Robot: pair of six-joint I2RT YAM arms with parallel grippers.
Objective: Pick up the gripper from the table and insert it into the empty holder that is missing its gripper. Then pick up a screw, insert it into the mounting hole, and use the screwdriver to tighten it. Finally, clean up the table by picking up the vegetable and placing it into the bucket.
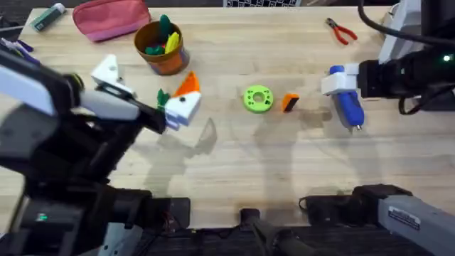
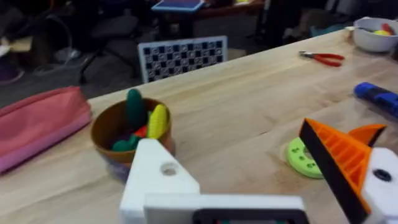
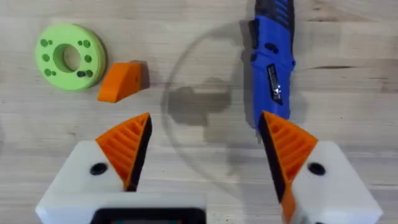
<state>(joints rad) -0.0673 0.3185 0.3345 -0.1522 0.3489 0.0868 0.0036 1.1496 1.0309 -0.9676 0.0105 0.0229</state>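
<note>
Both arms are black with white housings; the right gripper (image 3: pixel 205 155) has white fingers tipped with orange ribbed pads.

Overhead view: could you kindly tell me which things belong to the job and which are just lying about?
Job: loose orange plastic wedge gripper; white angular tipless holder; blue pen-shaped screwdriver; small slender green toy vegetable; round orange-brown bucket; green holed plastic disc, perhaps holding screws.
Lying about: pink fabric pouch; red-handled pliers.

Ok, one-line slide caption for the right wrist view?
Open right gripper hovering above the table, blue screwdriver ahead, loose orange gripper beside green disc.
</note>
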